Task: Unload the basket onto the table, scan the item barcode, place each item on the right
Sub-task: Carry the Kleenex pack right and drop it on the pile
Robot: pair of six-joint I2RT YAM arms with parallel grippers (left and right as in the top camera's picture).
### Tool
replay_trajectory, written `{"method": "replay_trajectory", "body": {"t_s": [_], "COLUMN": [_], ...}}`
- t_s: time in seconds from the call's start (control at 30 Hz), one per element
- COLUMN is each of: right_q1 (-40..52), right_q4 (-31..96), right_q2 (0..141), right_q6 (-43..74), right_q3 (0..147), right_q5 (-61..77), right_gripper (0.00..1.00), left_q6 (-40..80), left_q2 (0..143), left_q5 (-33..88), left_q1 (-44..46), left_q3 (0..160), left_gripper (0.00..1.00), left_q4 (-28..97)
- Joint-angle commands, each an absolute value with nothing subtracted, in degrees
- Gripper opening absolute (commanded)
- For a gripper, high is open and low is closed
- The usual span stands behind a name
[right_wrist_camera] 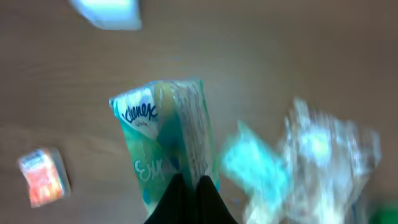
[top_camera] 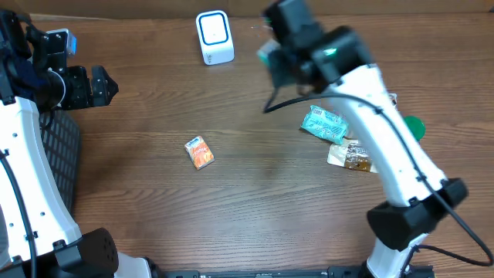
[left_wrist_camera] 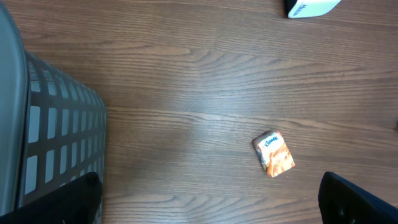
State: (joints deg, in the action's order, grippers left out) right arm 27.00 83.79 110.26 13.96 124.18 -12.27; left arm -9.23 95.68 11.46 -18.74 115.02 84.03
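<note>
Holding the Kleenex pack [right_wrist_camera: 165, 134] aloft at 3 o'clock of the scanner [top_camera: 214, 36], near it but already leaving its window; I judge this the carrying-away step after the scan. The right gripper [right_wrist_camera: 186, 190] is clamped tight on the pack's lower edge, and the left gripper [top_camera: 99, 86] hangs wide open and empty at the table's 9 o'clock. Next I need to carry the pack toward 3 o'clock and let it go among the other packs on the right.

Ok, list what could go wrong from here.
1. The right jaws pinch the tissue pack by one end only. The soft pack could twist or slip out.
2. No barcode shows on the pack, so it may face away from the scanner and fail to read.
3. The right wrist view is blurred. A fast pass might miss the scan.
</note>
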Motion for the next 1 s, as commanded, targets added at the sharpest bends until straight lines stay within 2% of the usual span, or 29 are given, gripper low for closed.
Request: {"method": "replay_trajectory", "body": {"t_s": [0.0, 0.13, 0.33, 0.57, 0.7, 0.77, 0.83, 0.97], "right_q1": [20.9, 12.8, 3.2, -0.3, -0.4, -0.4, -0.4, -0.1], "right_q4": [89.9, 93.3, 88.6, 81.1, 78.7, 78.4, 79.1, 82.8], "right_q2": [111.9, 112.0, 112.0, 112.0, 112.0, 112.0, 112.0, 111.9], "right_q6": [27.0, 30.7, 31.7, 31.6, 30.3, 29.2, 28.4, 27.4], "right_q3": [123.7, 121.4, 111.6, 97.8, 94.7, 94.8, 96.5, 103.6], "right_q5": [-8.7, -8.6, -7.6, -7.4, -7.8, -7.8, -7.8, -5.5], "right_gripper": [0.04, 0.04, 0.04, 0.05, 0.35, 0.58, 0.66, 0.68], "left_q6": [-10.3, -10.3, -10.3, -10.3, -10.3, -10.3, -10.3, -10.3], "left_q2": [95.6, 95.6, 95.6, 95.6, 95.6, 95.6, 95.6, 95.6], "left_q5": [11.6, 11.6, 11.6, 11.6, 11.6, 11.6, 11.6, 11.6], "left_q1": [-18.3, -18.3, -18.3, -18.3, -18.3, -18.3, -18.3, -18.3], "left_q3": [115.6, 115.6, 115.6, 115.6, 115.6, 115.6, 115.6, 115.6], "left_gripper": [1.0, 0.99, 1.0, 0.99, 1.0, 1.0, 1.0, 1.0], "left_q4": [84.0, 84.0, 84.0, 84.0, 84.0, 84.0, 84.0, 84.0]}}
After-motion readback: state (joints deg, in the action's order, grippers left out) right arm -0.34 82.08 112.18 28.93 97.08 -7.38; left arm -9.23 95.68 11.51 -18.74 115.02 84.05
